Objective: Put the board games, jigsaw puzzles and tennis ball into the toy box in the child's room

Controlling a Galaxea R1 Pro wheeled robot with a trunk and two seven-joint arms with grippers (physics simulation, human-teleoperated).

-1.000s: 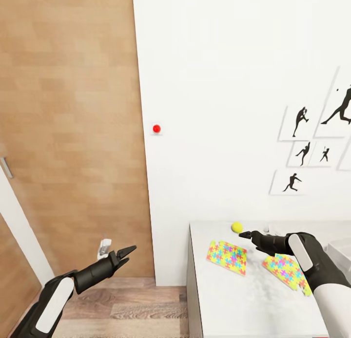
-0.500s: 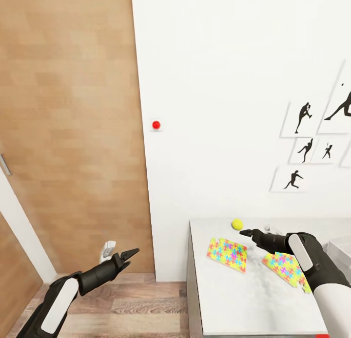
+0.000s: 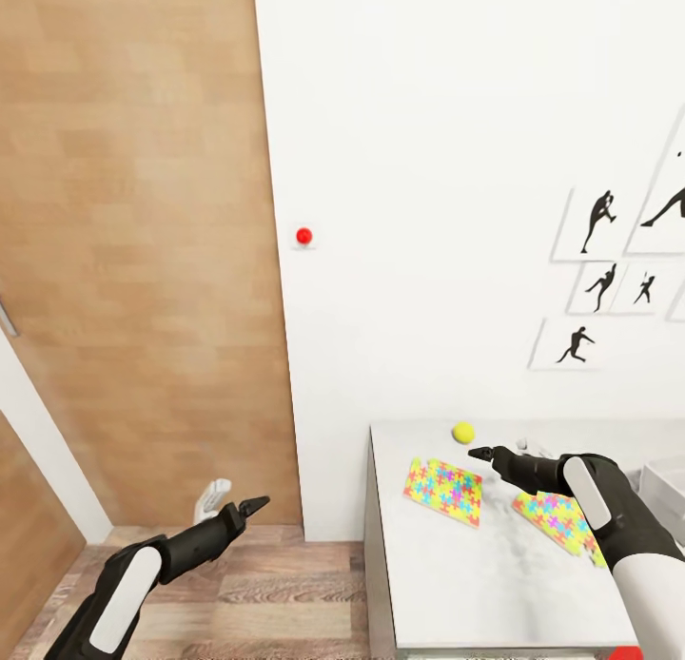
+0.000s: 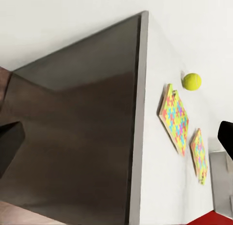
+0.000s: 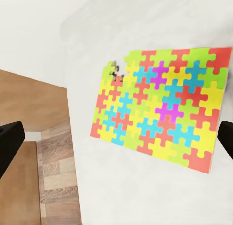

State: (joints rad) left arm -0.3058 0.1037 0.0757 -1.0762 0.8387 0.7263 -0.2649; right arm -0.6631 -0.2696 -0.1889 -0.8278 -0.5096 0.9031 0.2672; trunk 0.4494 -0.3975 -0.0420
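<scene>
The table [image 3: 457, 584] has a pale grey top, and in the left wrist view its side panel is dark grey-brown. The tennis ball [image 3: 463, 433] is bright yellow-green. Both jigsaw puzzles [image 3: 443, 492] are patchworks of interlocking yellow, lime, red-orange, cyan and magenta pieces. The wall [image 3: 428, 165] is white, with a red dot [image 3: 303, 235] and black athlete silhouettes on white framed prints [image 3: 609, 280]. The door [image 3: 143, 261] and floor [image 3: 257, 603] are brown woodgrain. Both arms are black with white panels.
</scene>
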